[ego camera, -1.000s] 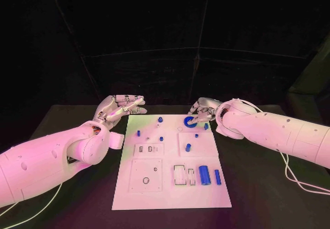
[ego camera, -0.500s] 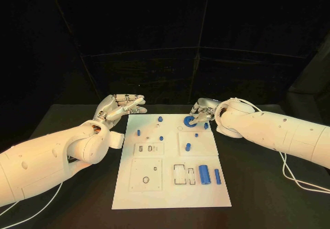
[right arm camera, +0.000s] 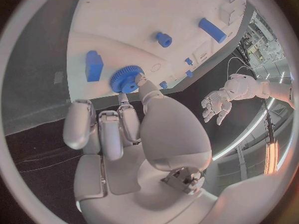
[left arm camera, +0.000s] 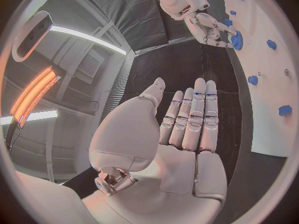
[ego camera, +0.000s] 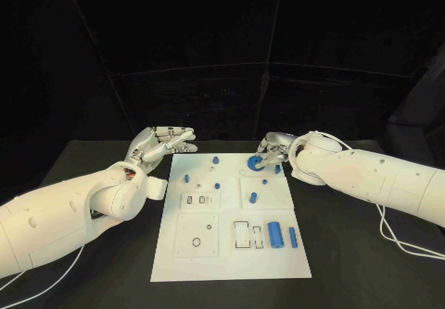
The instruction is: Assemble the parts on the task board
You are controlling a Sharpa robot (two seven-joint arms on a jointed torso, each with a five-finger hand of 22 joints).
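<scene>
The white task board (ego camera: 232, 257) lies mid-table with several blue parts on it. A blue gear (ego camera: 254, 163) sits at the board's far right corner. My right hand (ego camera: 272, 150) is on that gear, thumb tip and a fingertip at its rim; the right wrist view shows the gear (right arm camera: 126, 79) against the thumb, the other fingers (right arm camera: 99, 129) curled. From the left wrist view the right hand (left arm camera: 209, 26) bends over the gear (left arm camera: 237, 40). My left hand (ego camera: 163, 144) hovers beside the board's far left corner, fingers (left arm camera: 196, 114) straight and together, holding nothing.
On the board stand small blue pegs (ego camera: 215, 160) (ego camera: 186, 178) (ego camera: 254, 199), a thick blue cylinder (ego camera: 274, 235) and a slim blue bar (ego camera: 293, 238) near the front right. A blue block (right arm camera: 94, 65) stands beside the gear. White cables (ego camera: 394, 238) trail at the right.
</scene>
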